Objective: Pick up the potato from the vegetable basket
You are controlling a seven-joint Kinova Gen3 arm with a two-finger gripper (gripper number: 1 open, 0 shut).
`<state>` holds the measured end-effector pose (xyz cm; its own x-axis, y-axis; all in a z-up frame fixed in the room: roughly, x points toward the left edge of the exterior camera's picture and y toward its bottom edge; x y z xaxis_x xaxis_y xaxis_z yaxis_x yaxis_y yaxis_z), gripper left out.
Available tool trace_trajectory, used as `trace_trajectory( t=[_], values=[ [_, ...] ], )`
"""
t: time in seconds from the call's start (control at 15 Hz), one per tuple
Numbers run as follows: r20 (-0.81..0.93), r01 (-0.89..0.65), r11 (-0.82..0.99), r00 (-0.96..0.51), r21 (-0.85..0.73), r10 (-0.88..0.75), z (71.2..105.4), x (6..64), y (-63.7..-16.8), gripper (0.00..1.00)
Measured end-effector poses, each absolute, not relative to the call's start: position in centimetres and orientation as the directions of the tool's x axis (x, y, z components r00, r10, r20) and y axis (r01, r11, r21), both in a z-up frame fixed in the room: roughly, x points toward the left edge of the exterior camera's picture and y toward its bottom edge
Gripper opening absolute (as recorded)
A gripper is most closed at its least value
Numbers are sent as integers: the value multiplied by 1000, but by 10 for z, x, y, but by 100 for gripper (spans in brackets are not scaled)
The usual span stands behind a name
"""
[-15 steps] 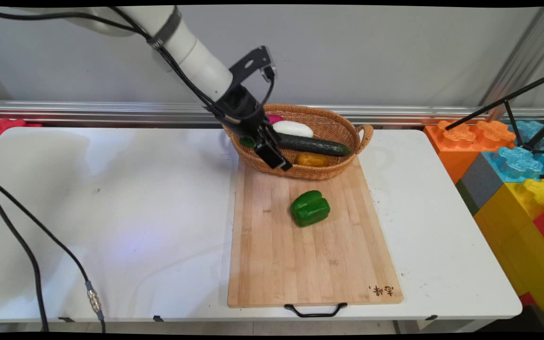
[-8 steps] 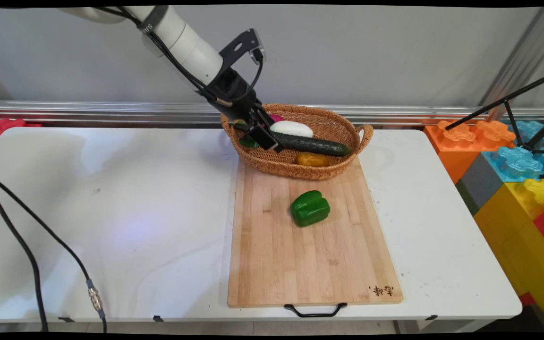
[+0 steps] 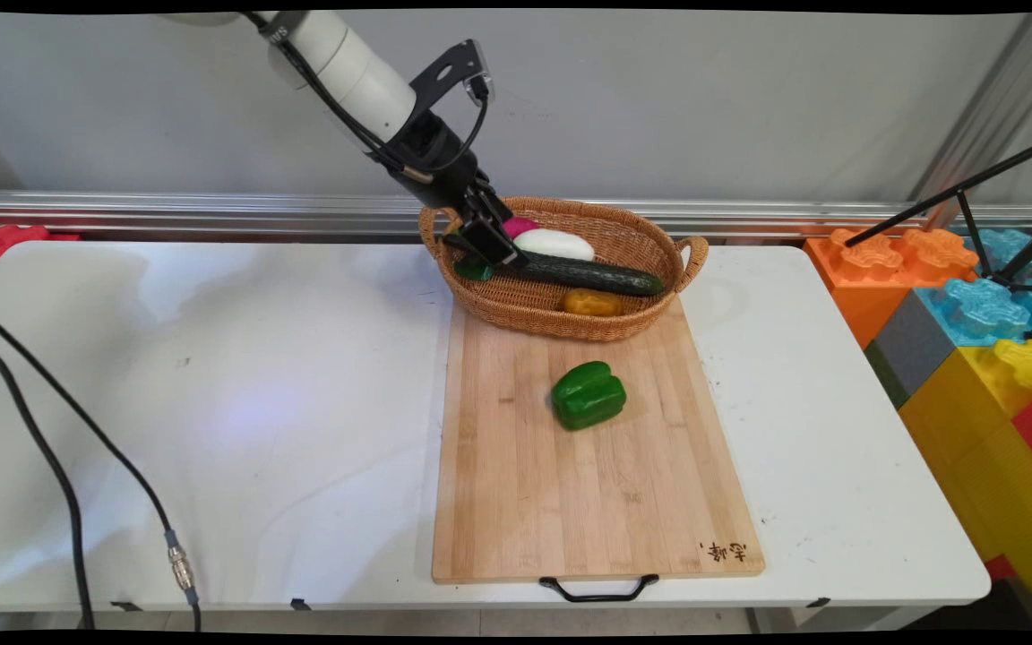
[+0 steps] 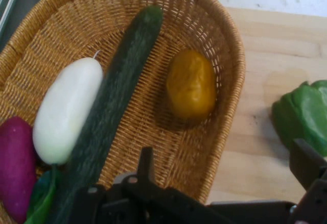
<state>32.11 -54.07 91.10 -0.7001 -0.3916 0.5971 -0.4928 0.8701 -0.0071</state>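
Burned mark on the cutting board

The cutting board [image 3: 597,466] carries a dark mark of two characters in its near right corner; I cannot read them.

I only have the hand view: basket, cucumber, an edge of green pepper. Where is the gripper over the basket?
Observer: The gripper hangs over the basket's left end, at the cucumber's left end.
Operator: Is the pepper alone on the board?
Observer: Yes. The pepper lies alone near the middle of the board, apart from the basket.
Operator: Anything beyond the table's right end?
Observer: Coloured blocks and a black tripod.
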Motion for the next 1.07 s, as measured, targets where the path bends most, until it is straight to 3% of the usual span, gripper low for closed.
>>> trace_trajectory(
  t=[0.47, 1.07],
  values=[
    [588, -516, 853, -669, 72, -454, 880, 295, -583, 100],
    [550, -552, 815, -632, 175, -546, 812, 248, -633, 100]
  ],
)
